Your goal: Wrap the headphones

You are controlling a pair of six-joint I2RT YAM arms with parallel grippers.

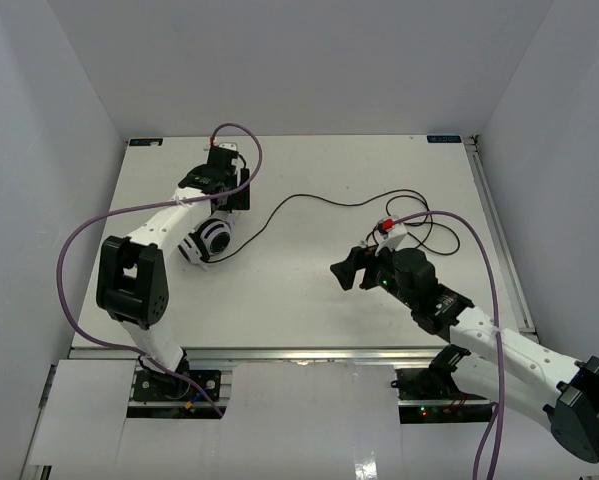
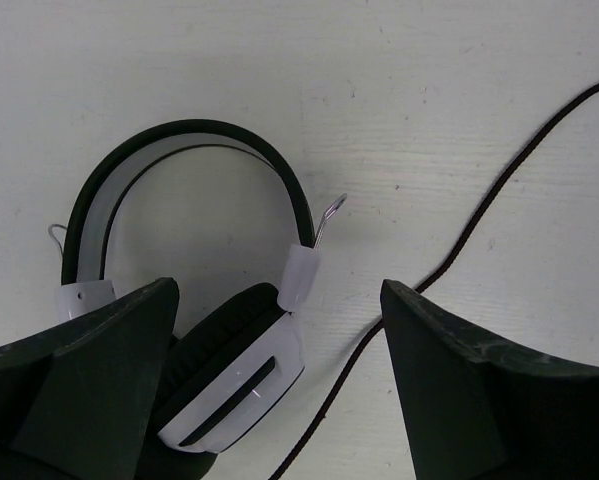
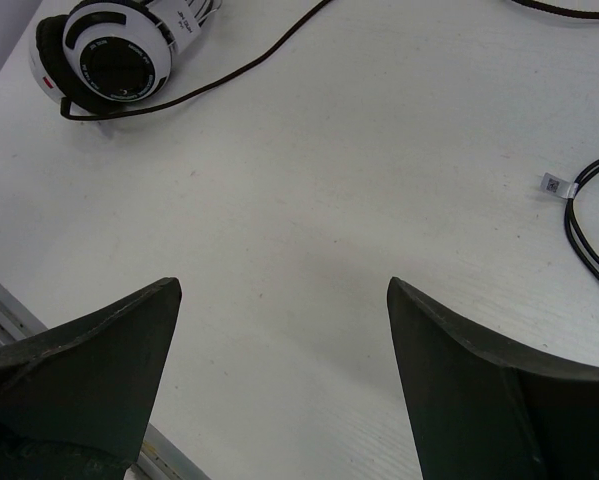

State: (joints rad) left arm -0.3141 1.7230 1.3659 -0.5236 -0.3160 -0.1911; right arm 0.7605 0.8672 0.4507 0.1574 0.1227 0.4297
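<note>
White surface [image 1: 309,310] seen from above: the headphones [image 1: 211,240] lie at the left, under the left gripper [image 1: 226,195]. Their thin dark cord [image 1: 319,198] trails loose towards the right gripper [image 1: 351,268].

Left wrist view: the jaws stand wide apart and empty above the headband [image 2: 179,140] and one ear cup [image 2: 241,385] — probably light, rigid plastic, best pinched at the band.

Right wrist view: the jaws are also spread, holding nothing. The cord looks limp and thin — likely to slip, so it wants a firm pinch.

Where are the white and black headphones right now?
In the top view, the white-and-black over-ear headphones lie on the left half of the white table, partly under the left arm, their thin dark cord trailing right.
</note>
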